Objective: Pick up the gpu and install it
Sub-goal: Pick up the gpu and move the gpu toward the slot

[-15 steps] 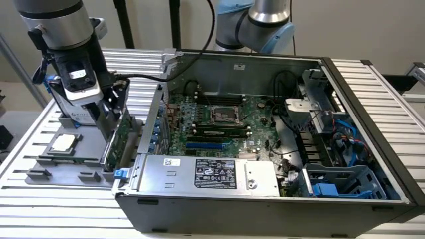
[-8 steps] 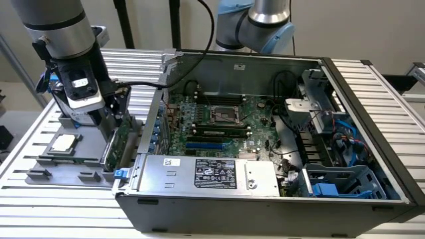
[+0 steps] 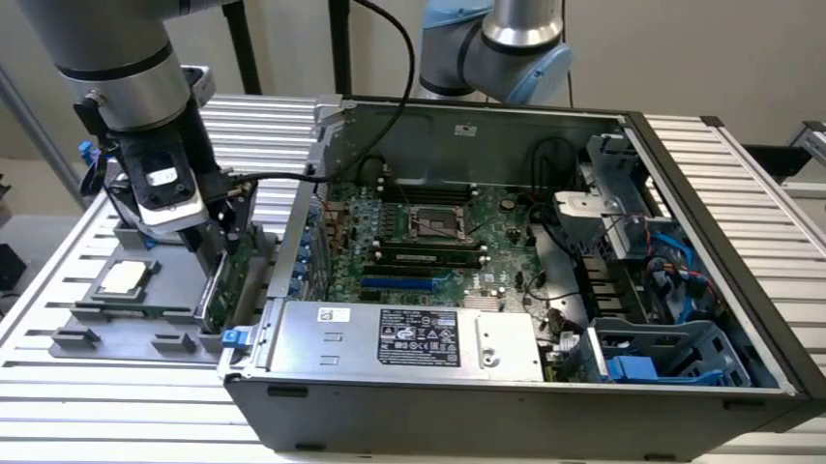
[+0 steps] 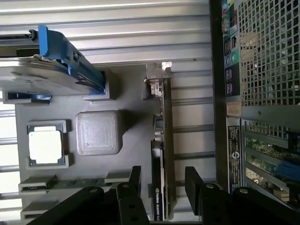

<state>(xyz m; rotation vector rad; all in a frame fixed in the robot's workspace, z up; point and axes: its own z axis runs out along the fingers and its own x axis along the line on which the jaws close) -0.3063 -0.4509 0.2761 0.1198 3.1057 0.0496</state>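
Fingers [image 4: 193, 185] stand wide astride the gpu [image 4: 162, 136], on edge, lengthwise along the case [image 4: 262, 56], bracket [image 4: 157, 75] farthest.

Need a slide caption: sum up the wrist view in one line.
Open gripper straddling the upright gpu in its grey tray, beside the computer case.

Slatted metal table [image 3: 749, 174] | on it — grey parts tray [image 3: 123, 333] | open computer case [image 3: 516, 411]

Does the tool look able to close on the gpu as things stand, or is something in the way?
Probably yes. The tool has its jaws open on either side of the gpu, which stands on edge in the gray holder. Nothing shows between them; the computer case stands apart.
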